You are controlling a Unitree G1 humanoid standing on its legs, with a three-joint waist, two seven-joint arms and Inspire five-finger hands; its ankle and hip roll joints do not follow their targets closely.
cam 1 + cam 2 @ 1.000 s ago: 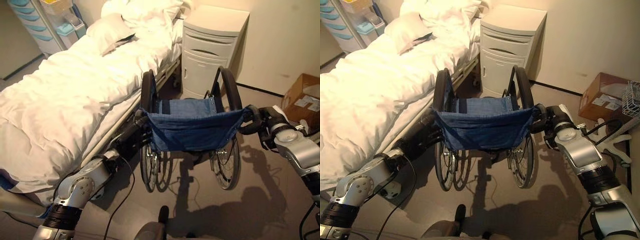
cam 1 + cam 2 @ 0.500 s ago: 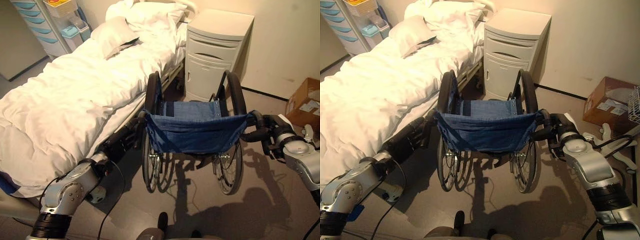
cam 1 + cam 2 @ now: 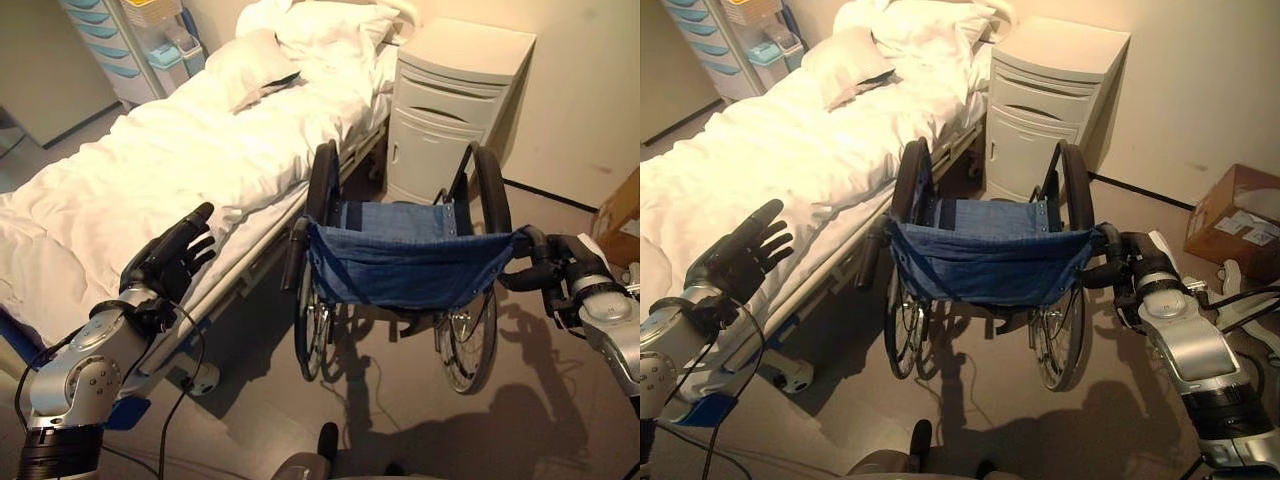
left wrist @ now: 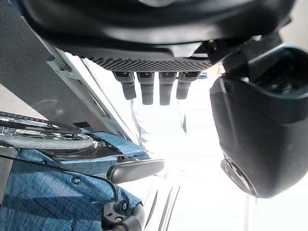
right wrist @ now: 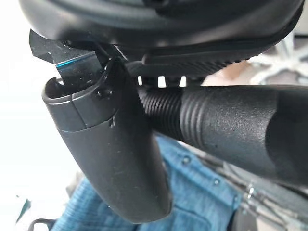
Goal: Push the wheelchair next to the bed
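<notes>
The wheelchair [image 3: 405, 265], with its blue fabric backrest, stands in the centre of the frame just beside the bed [image 3: 170, 170], whose white bedding fills the upper left, and in front of a white bedside cabinet [image 3: 450, 95] at upper centre. The right hand [image 3: 1135, 270], at the right of the frame, is open at the wheelchair's right push handle [image 5: 231, 122], while the left hand [image 3: 170, 260] hangs released at the lower left, its fingers straight and apart from the left push handle [image 3: 294, 252]. A cardboard box [image 3: 1235, 215] sits at the right edge, and a drawer cart [image 3: 120, 45] stands in the upper left corner.
</notes>
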